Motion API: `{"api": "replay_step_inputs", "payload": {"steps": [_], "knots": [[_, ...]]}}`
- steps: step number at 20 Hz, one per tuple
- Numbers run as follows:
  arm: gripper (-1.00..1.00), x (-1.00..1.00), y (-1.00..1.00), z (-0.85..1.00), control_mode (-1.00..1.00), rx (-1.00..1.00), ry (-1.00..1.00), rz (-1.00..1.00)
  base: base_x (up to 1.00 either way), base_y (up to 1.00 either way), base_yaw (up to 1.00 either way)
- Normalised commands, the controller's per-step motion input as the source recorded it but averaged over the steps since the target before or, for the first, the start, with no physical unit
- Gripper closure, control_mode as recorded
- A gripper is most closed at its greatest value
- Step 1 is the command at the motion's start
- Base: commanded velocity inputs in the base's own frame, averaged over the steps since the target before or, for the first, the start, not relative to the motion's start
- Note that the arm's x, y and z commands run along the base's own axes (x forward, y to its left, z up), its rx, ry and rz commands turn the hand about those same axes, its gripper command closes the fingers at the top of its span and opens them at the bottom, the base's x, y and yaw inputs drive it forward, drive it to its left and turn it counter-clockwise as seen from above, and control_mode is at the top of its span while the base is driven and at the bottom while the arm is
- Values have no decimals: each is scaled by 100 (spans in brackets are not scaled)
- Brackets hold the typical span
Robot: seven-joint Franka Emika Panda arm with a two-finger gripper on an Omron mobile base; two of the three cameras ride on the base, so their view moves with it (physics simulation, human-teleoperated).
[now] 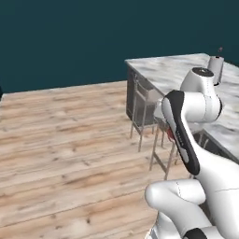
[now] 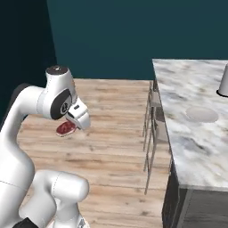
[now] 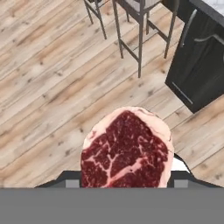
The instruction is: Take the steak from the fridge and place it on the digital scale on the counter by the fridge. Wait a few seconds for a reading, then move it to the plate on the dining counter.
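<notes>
We carry the steak (image 3: 126,151) clamped in our gripper (image 2: 73,125), held above the wooden floor (image 1: 65,140); in the hand view the red marbled slab sits at lower centre, and in the right base view it shows at centre left just beside the hand. The dining counter (image 2: 196,138) runs along the right of that frame, the plate (image 2: 202,114) lying on it at right of centre. Grey stools (image 2: 151,133) stand against the counter's left edge.
</notes>
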Motion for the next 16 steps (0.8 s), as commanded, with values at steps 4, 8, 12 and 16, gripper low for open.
{"api": "replay_step_inputs", "payload": {"steps": [4, 8, 12, 16], "knots": [[100, 0, 0, 0, 100, 0, 0, 0, 76, 51, -56], [100, 0, 0, 0, 100, 0, 0, 0, 70, 55, -59], [100, 0, 0, 0, 100, 0, 0, 0, 57, 60, -63], [100, 0, 0, 0, 100, 0, 0, 0, 51, 69, -66]]}}
